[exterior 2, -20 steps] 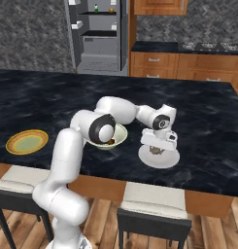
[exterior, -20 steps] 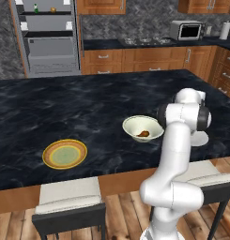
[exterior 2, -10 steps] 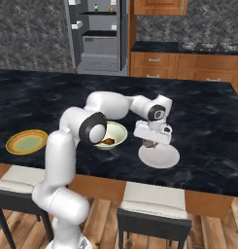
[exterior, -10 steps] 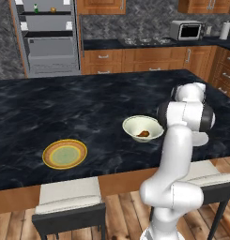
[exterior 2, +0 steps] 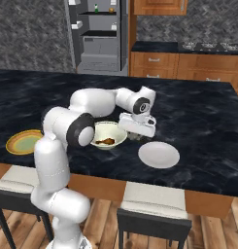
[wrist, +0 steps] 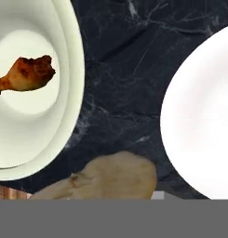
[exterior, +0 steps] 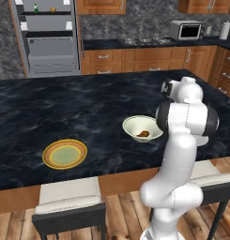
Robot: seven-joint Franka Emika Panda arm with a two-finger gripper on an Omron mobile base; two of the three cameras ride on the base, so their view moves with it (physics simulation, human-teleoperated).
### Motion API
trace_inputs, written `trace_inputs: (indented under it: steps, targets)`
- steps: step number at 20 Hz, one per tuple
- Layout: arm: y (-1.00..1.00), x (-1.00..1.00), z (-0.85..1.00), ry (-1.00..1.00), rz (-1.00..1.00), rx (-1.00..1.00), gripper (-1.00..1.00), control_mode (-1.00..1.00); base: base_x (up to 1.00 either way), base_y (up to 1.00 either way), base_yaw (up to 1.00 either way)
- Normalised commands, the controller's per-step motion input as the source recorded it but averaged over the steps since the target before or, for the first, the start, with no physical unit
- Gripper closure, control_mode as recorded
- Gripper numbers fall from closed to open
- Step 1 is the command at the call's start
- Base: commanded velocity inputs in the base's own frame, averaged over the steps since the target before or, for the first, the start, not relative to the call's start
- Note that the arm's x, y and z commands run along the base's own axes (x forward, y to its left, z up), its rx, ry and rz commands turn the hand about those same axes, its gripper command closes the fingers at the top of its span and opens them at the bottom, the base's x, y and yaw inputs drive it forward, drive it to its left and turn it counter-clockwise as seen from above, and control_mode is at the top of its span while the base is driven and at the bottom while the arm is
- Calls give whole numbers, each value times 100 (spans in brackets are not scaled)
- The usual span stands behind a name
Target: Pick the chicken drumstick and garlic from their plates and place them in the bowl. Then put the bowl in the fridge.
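On your far left in the right base view, the orange-rimmed plate (exterior 2: pixel 24 141) lies flat near the front edge of the dark marble island counter (exterior 2: pixel 198 116), with nothing on its pale green centre. Move right and you reach the cream-white bowl (exterior 2: pixel 108 135), standing upright on the counter with the chicken drumstick (exterior 2: pixel 106 142) already lying inside it. Just right of the bowl, the gripper (exterior 2: pixel 135 135) hangs over the bare counter between the bowl and a plain white plate (exterior 2: pixel 159 154), which sits apart from the bowl toward the front edge. In the hand view you see the garlic (wrist: pixel 113 179), a pale tan lump, close under the camera where the fingertips would rise, above the dark strip between the bowl's rim and the white plate. The jaws look part-way closed around it, so the garlic appears to be in their grip, though the fingertips themselves are hidden behind it. Far back, beyond the counter, the grey fridge (exterior 2: pixel 98 36) stands with its door open, shelves and bins showing.
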Motion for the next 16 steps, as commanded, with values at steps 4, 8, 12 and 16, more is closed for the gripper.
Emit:
trace_inputs:
  steps: [4, 8, 12, 16]
  targets:
    - [79, 0, 17, 0, 0, 0, 100, -100, 0, 0, 0]
    - [83, 4, 4, 0, -3, 0, 100, -100, 0, 0, 0]
    - [77, 16, -1, 0, -7, 0, 100, -100, 0, 0, 0]
    - [64, 29, -11, 0, -14, 0, 100, -100, 0, 0, 0]
